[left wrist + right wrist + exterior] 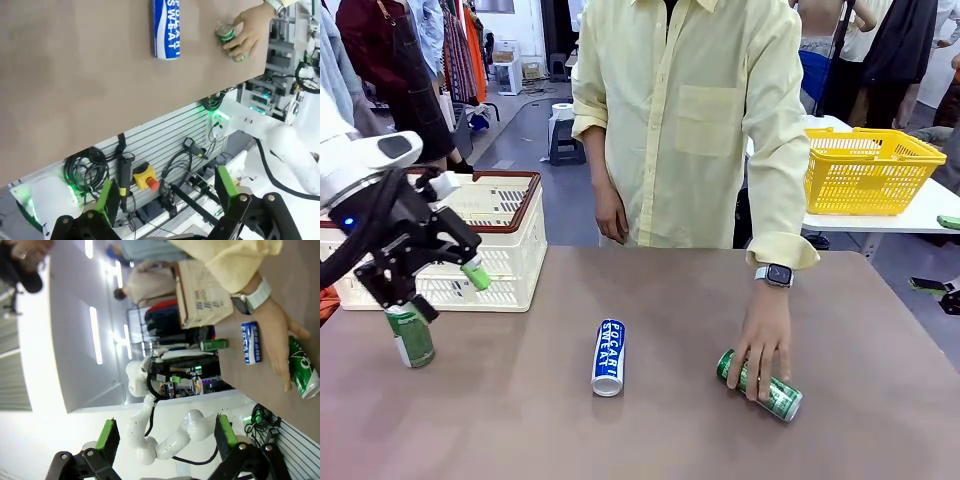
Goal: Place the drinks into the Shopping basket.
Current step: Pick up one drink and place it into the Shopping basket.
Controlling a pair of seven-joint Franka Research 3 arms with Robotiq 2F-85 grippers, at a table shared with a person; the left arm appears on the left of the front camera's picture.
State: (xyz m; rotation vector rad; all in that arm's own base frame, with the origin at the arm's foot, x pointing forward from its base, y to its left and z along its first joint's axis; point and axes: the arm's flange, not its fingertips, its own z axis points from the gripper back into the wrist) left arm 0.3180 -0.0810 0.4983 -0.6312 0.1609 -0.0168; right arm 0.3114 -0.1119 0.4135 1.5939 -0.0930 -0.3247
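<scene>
three slim cans with silver ends: a blue can (608,357) lettered pocari sweat lies mid-table, long axis running near to far; a green can (412,338) stands upright at the left, just beside the spread, empty left gripper (445,292); a second green can (782,398) lies diagonally under the person's hand (765,335). right gripper (165,435) spread, empty. the cream shopping basket (510,262) sits far left on the brown table (520,420); a yellow basket (870,170) stands behind
</scene>
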